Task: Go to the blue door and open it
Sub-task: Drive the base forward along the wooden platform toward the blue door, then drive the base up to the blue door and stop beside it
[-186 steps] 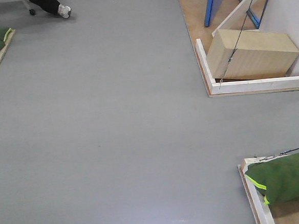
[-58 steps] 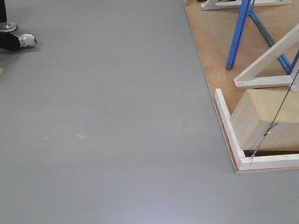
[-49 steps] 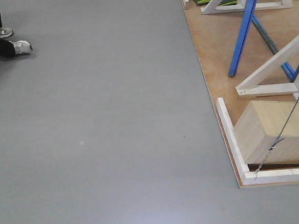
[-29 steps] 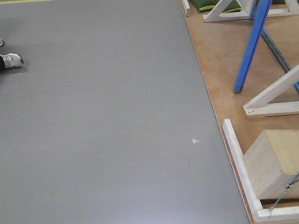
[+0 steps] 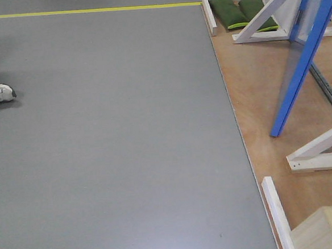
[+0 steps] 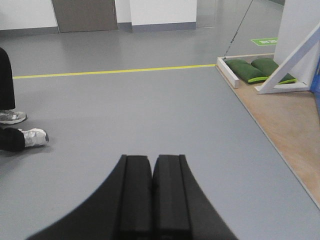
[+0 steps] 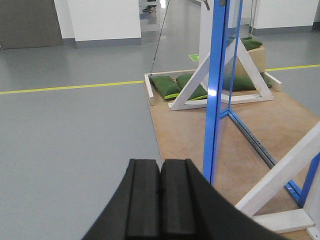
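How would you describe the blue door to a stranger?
Find the brown wooden platform right of the grey floor. On it stands the blue door, seen nearly edge-on. It is the only tall glossy blue panel among white slanted braces.

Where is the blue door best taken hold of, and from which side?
Its handle is not in view: the blue door shows edge-on, upright on the wooden platform. The thin smooth edge gives little grip, so probably come round to face the panel first.
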`<state>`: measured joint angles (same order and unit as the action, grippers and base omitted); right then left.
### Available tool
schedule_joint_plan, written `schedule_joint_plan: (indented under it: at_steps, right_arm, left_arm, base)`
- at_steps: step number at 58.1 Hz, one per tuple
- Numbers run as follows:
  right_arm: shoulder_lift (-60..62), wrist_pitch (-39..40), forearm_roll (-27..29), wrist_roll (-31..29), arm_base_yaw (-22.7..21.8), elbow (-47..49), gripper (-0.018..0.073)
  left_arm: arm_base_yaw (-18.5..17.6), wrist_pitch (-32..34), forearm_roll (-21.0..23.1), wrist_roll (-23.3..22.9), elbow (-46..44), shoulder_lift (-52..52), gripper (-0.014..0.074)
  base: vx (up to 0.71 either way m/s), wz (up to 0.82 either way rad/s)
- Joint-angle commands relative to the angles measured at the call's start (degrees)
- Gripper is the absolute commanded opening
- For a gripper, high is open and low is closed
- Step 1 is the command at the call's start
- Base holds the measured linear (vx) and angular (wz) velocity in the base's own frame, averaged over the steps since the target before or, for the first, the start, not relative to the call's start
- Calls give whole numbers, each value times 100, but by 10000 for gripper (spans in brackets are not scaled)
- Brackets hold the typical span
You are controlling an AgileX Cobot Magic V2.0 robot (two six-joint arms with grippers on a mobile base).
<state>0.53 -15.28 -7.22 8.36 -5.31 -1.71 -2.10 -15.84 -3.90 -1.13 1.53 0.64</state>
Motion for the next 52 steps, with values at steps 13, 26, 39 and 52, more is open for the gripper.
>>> schedule_joint_plan:
  at_steps: [13,26,39,52]
  right_arm:
    - [96,443,-24,-29,-11,-6,8]
    - [96,443,-24,-29,-11,-6,8]
    - [96,443,-24,-29,-11,-6,8]
    - [96,443,-24,-29,-11,-6,8]
  left_arm:
    - [10,484,17,-37,-157,90,73]
    - [10,484,17,-37,-157,90,73]
    - [10,484,17,-37,-157,90,73]
    - [10,484,17,-37,-157,90,73]
  base:
    - [50,-2]
    - [47,0]
    - [44,2]
    - [42,0]
